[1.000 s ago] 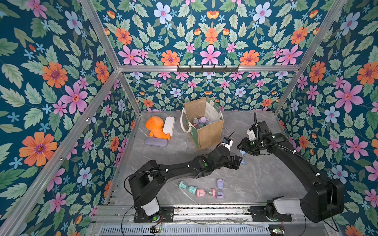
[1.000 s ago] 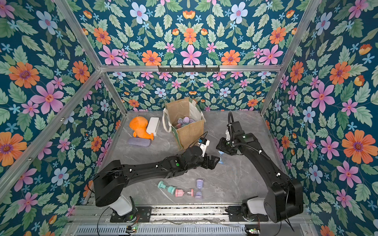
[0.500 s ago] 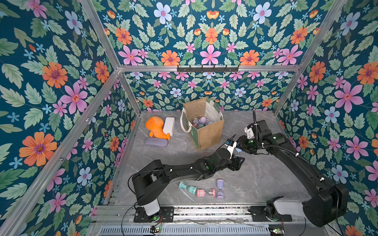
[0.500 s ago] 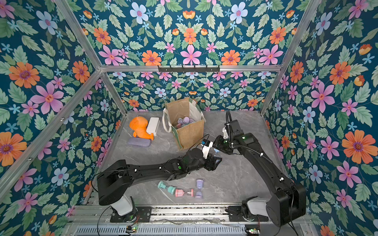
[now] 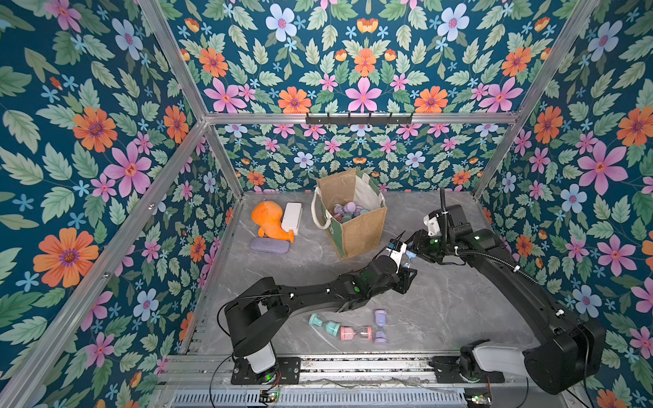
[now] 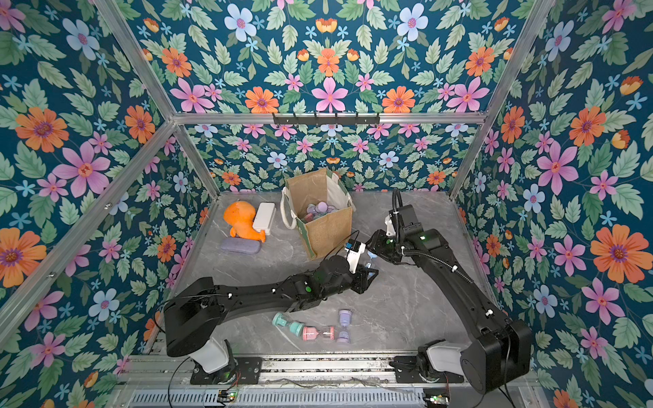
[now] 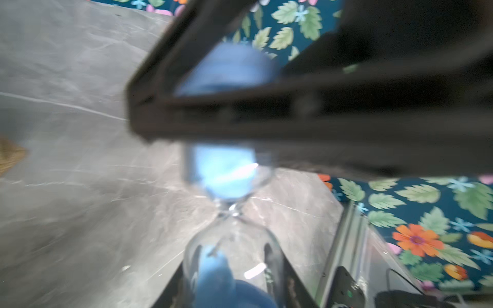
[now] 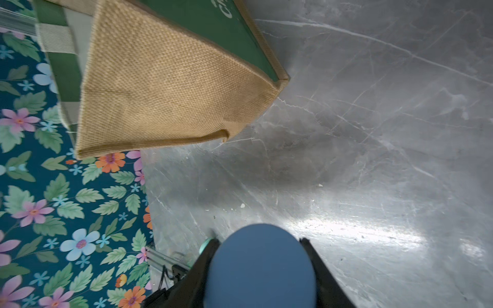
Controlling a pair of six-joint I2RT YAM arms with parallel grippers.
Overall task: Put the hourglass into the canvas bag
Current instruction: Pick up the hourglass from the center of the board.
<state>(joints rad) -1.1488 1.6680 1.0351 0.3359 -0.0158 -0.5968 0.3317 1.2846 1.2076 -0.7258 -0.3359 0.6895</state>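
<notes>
A blue hourglass (image 5: pixel 410 255) hangs above the table just right of the canvas bag (image 5: pixel 357 229), held by the right arm. My right gripper (image 5: pixel 414 247) is shut on its upper blue cap (image 8: pixel 260 266), which fills the space between the jaws in the right wrist view. My left gripper (image 5: pixel 406 272) is closing on the lower end. In the left wrist view the glass bulb with blue sand (image 7: pixel 226 176) rises from between its jaws, and a right finger (image 7: pixel 266 114) crosses above it. The bag stands open and upright, tan with green sides (image 8: pixel 165 93).
Several hourglasses (image 5: pixel 348 210) lie inside the bag. A teal hourglass (image 5: pixel 323 325), a pink one (image 5: pixel 355 332) and a purple one (image 5: pixel 380 326) lie near the front edge. An orange plush (image 5: pixel 270 222), a white box (image 5: pixel 292 217) and a purple case (image 5: pixel 269 244) sit left of the bag.
My left gripper has begun closing on the lower end of the hourglass held by the right gripper. The right arm shifted slightly left.
</notes>
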